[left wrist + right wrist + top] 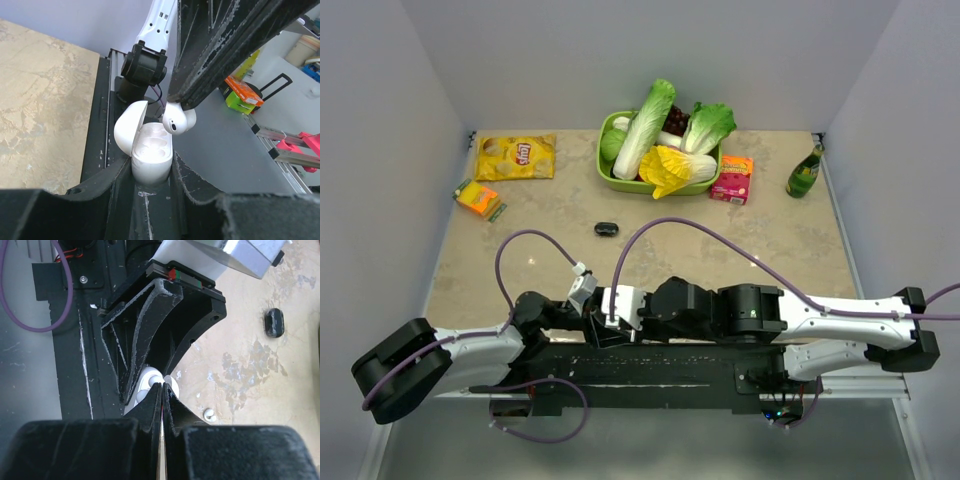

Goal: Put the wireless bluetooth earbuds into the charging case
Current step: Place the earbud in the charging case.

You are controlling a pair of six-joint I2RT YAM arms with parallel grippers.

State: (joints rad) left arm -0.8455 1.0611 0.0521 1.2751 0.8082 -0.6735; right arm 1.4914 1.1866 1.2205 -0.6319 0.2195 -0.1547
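The case [151, 159] is held up off the desk [40, 100], over the black rail [102, 125] at its near edge. The left fingers [121, 181] are clamped on its lower half, and its lid [129, 125] stands open to one side. An earbud [179, 120] is pinched in the closed right fingers [192, 92], just above the case's far rim. I cannot tell whether it touches.

The earbud looks set off from the wells, so a straight push would likely land it on the rim. That could tilt the glossy case in its grip or pop the earbud loose. Anything dropped here may miss the desk and fall past the rail. A sideways nudge could also knock the lid shut. A small white bit [209, 414] on the desk, possibly the second earbud, remains to be picked up.
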